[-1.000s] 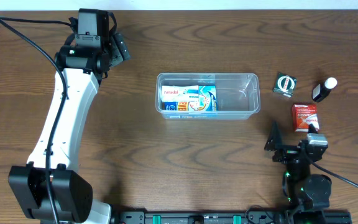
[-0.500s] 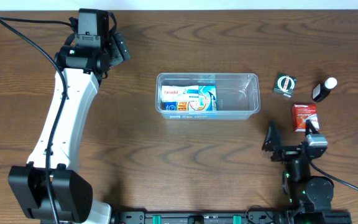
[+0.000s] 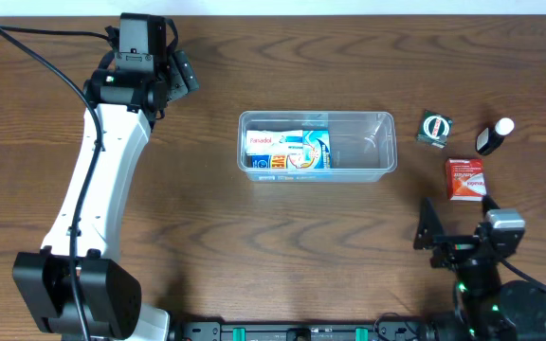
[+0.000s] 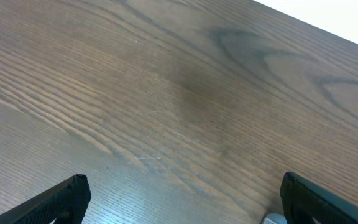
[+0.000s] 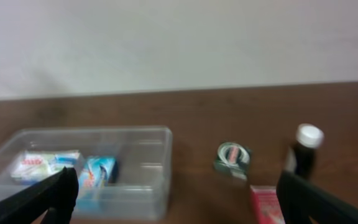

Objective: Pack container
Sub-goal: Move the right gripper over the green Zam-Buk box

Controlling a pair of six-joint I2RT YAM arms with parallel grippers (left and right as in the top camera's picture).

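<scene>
Red box (image 3: 464,178) sits near bottle (image 3: 493,136), so w/ right claw (image 5: 179,202) and left claw (image 4: 179,199) both released, we risk tipping bottle when grabbing for container (image 3: 360,152).

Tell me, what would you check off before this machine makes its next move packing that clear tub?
1. Right claw open and empty: ok.
2. Room in the clear plastic rectangular tub: ok; white-and-blue cardboard boxes fill only its left half.
3. Small red cardboard box, nearest the right claw, has free space around it: ok.
4. Dark bottle with white cap upright: ok, going by the right wrist view.
5. Left claw open over the wooden table, away from the tub: ok.
6. Right wrist view sharp: not ok, blurred.
</scene>
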